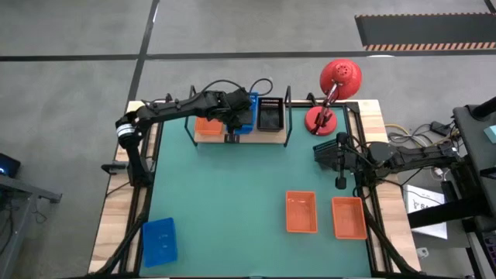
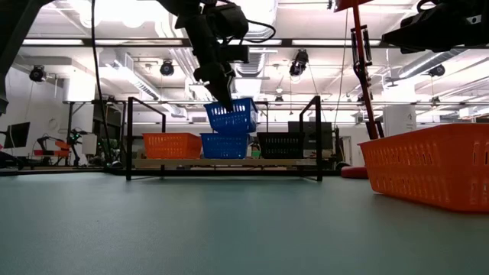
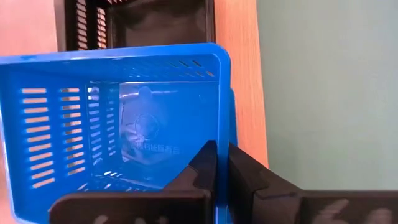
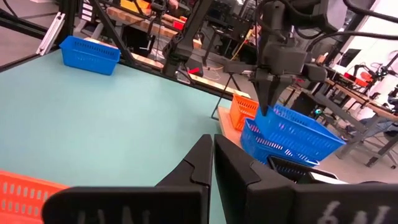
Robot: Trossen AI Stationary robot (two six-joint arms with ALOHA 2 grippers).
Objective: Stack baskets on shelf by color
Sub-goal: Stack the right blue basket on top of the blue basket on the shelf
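The task looks to be in its middle stretch. On the shelf [image 1: 203, 137] sit one orange basket [image 2: 172, 145], a lower blue basket [image 2: 224, 145] in the middle and a black basket [image 1: 270, 114] at the right end. The left claw [image 2: 226, 101] is clamped on the rim of a second blue basket [image 2: 231, 116], which hangs tilted just above the lower blue one, not yet nested. Left to place, as far as can be seen: two orange baskets [image 1: 301, 211] near the front right of the green surface [image 1: 225, 194] and a third blue basket [image 1: 159, 241] at the front left. The right claw [image 1: 340, 184], fingers pressed together and empty, waits at the right side near the red lamp [image 1: 333, 89]. The wire uprights [image 2: 128, 137] hem the shelf ends; the middle of the surface is open.
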